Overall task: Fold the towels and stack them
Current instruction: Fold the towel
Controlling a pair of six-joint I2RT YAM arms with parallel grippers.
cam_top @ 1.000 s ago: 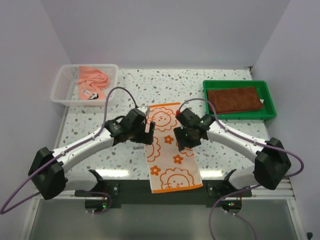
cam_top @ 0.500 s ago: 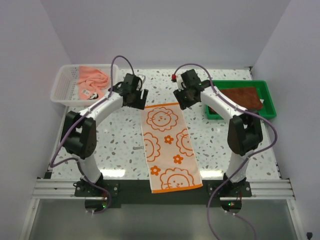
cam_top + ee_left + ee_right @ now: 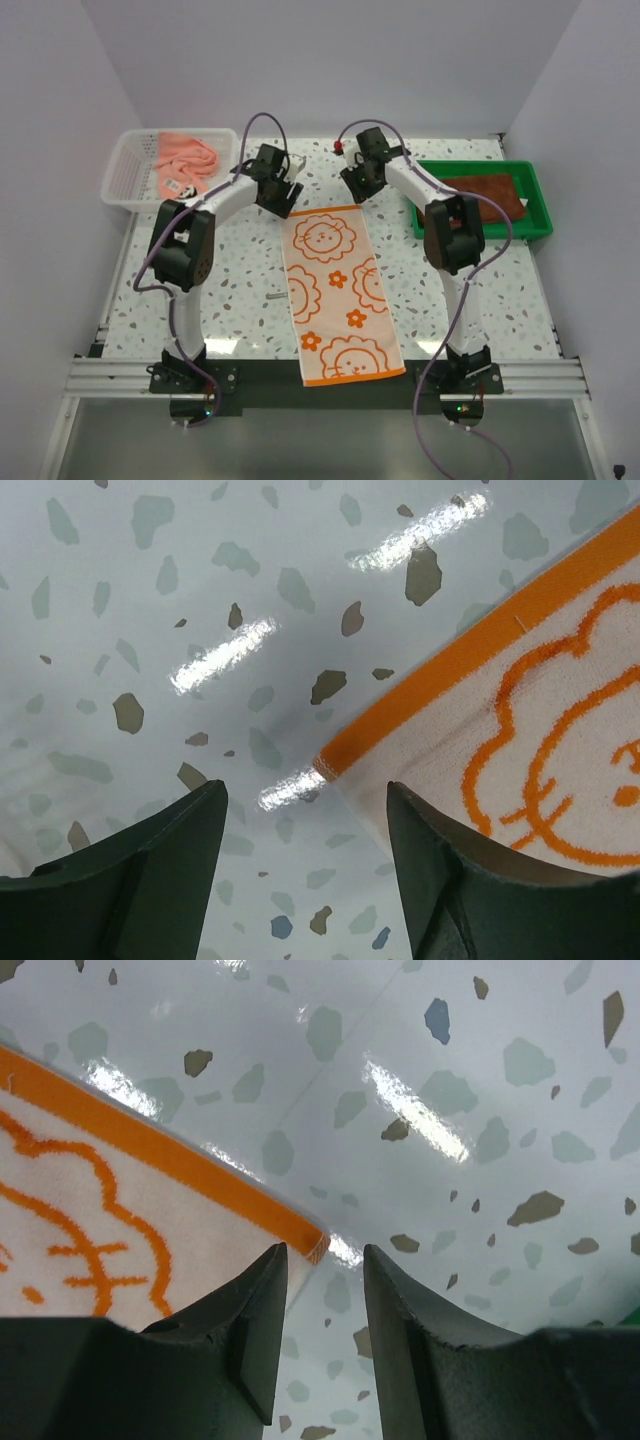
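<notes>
An orange and white flower-pattern towel (image 3: 335, 290) lies flat and unfolded down the table's middle, its near end at the front edge. My left gripper (image 3: 284, 194) hovers at its far left corner, open, the corner (image 3: 328, 763) just ahead of the empty gap between the fingers (image 3: 150, 880). At the far right corner hangs my right gripper (image 3: 357, 188), open more narrowly; that corner (image 3: 316, 1244) lies by its left finger (image 3: 245, 1340), ungripped. A salmon pink towel (image 3: 186, 163) sits crumpled in the basket. A dark brown towel (image 3: 468, 198) lies folded in the tray.
The white mesh basket (image 3: 122, 180) stands at the far left, the green tray (image 3: 540, 215) at the far right. A small dark item (image 3: 275, 295) lies on the speckled table left of the towel. White walls close in the back and sides.
Both arms have stretched from the towel's middle out to its far corners. Both pairs of jaws have narrowed. The towel has not moved.
</notes>
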